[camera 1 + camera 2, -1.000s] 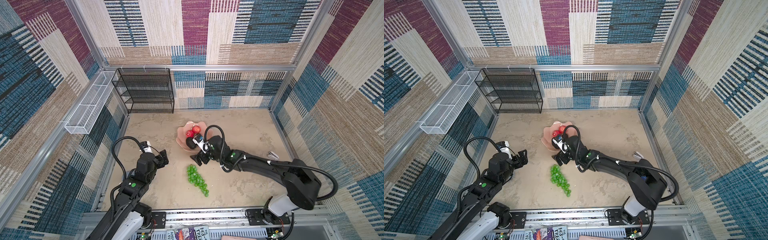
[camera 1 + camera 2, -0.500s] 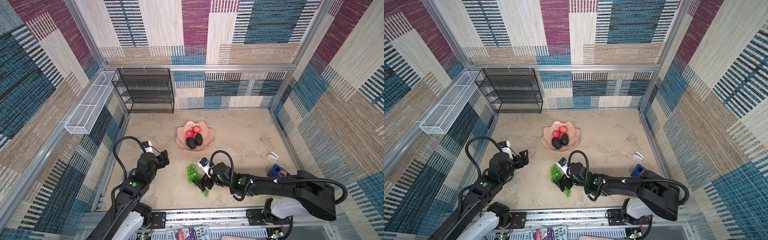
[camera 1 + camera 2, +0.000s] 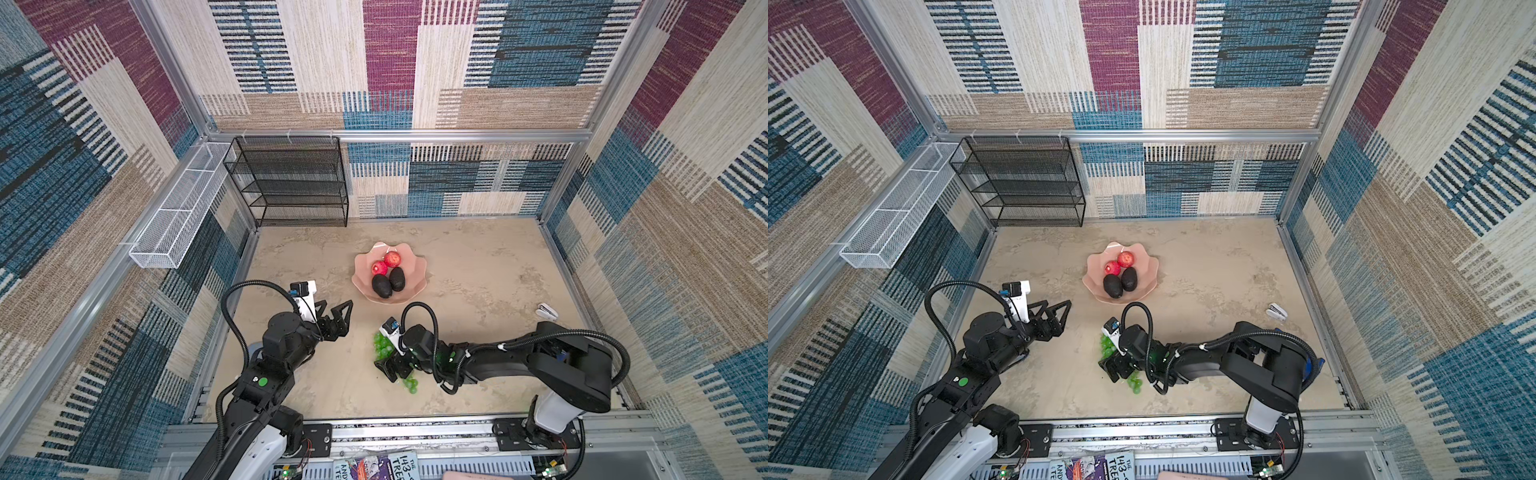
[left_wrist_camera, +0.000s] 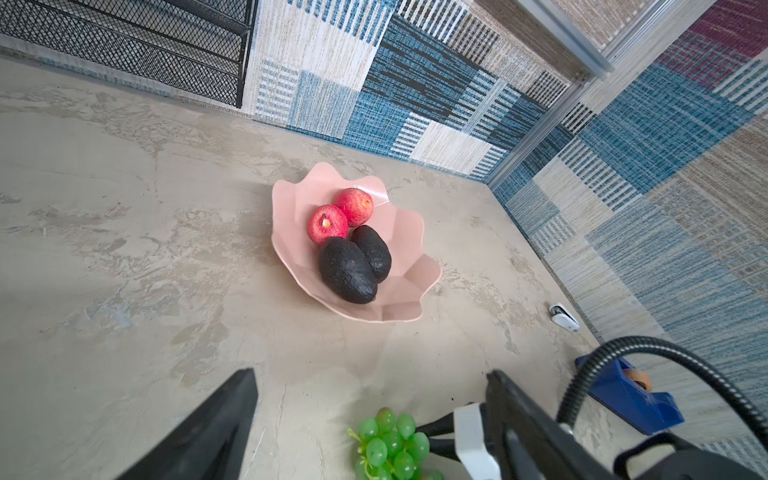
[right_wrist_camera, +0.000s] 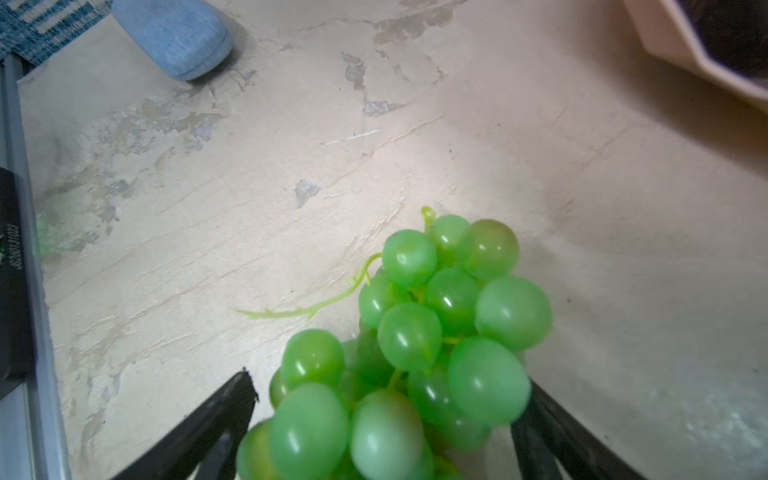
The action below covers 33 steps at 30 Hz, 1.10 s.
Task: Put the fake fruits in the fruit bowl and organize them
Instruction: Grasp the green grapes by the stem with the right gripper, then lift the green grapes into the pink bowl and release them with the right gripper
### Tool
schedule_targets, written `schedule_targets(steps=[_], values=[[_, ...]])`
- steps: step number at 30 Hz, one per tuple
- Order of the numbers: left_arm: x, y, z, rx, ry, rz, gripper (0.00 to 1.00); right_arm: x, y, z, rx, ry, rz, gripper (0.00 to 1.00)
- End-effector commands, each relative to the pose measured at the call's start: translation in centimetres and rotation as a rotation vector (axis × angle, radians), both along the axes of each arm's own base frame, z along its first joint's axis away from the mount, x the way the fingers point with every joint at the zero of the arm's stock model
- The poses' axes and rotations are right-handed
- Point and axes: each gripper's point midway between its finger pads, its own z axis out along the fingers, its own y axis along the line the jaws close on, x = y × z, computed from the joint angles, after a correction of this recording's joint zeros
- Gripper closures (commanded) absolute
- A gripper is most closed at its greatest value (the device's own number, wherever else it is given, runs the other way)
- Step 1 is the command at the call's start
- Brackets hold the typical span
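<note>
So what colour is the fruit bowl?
The fruit bowl is pale pink, clearest in the left wrist view.

Patchwork woven walls point(image 3: 390, 62) all round, in blocks of blue, maroon, cream and tan, framed by pale aluminium rails point(image 3: 457, 135). Down below is a mottled beige, stone-look bench point(image 3: 478, 257), brightly and evenly lit, with soft shadows. A black mesh rack point(image 3: 291, 183) stands in the far left corner against the back wall. Just beside it, a white mesh tray point(image 3: 178, 212) hangs along the left wall.
</note>
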Motion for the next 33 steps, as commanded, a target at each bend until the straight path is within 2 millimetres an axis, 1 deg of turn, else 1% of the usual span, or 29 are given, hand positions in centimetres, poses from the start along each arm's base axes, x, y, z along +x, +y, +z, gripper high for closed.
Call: schedule_targets(steps=[1, 4, 6, 8, 11, 14, 17, 19, 21, 25, 27, 29, 33], values=[[-0.2, -0.7, 1.4, -0.012, -0.06, -0.047, 0.11, 0.9, 0.1, -0.4, -0.009, 0.002, -0.052, 0.15], [-0.4, -1.0, 1.8, -0.021, -0.077, -0.065, 0.11, 1.1, -0.1, -1.1, -0.022, 0.02, -0.087, 0.35], [-0.5, -1.1, 2.2, -0.025, -0.091, -0.075, 0.11, 1.4, -0.4, -0.9, -0.023, 0.017, -0.109, 0.44], [-0.6, -1.2, 2.4, -0.029, -0.099, -0.082, 0.11, 1.8, -0.9, -0.3, -0.007, 0.018, -0.136, 0.47], [-0.5, -1.2, 2.4, -0.022, -0.093, -0.083, 0.11, 2.8, -1.8, 1.5, 0.039, 0.025, -0.175, 0.51], [-0.4, -1.4, 2.2, -0.025, -0.083, -0.09, 0.1, 4.3, -3.1, 4.4, 0.07, -0.011, -0.225, 0.52], [-0.3, -1.6, 2.3, -0.033, -0.086, -0.099, 0.11, 5.9, -4.1, 7.9, 0.097, -0.07, -0.257, 0.52], [-0.3, -1.8, 2.3, -0.032, -0.086, -0.106, 0.1, 7.2, -4.8, 9.9, 0.107, -0.094, -0.283, 0.52], [-0.4, -2.0, 2.4, -0.037, -0.088, -0.123, 0.1, 9.3, -5.5, 12.2, 0.099, -0.123, -0.325, 0.52], [-0.7, -2.9, 3.1, -0.057, -0.106, -0.176, 0.1, 13.5, -6.5, 15.5, 0.133, -0.162, -0.395, 0.52], [-0.9, -3.3, 3.5, -0.067, -0.119, -0.204, 0.11, 16.2, -7.2, 16.4, 0.161, -0.171, -0.434, 0.52], [-1.1, -3.6, 3.9, -0.078, -0.127, -0.223, 0.1, 18.4, -7.5, 16.9, 0.183, -0.167, -0.452, 0.53], [-1.1, -4.2, 4.1, -0.094, -0.125, -0.255, 0.11, 21.8, -7.0, 17.0, 0.196, -0.188, -0.475, 0.53]])
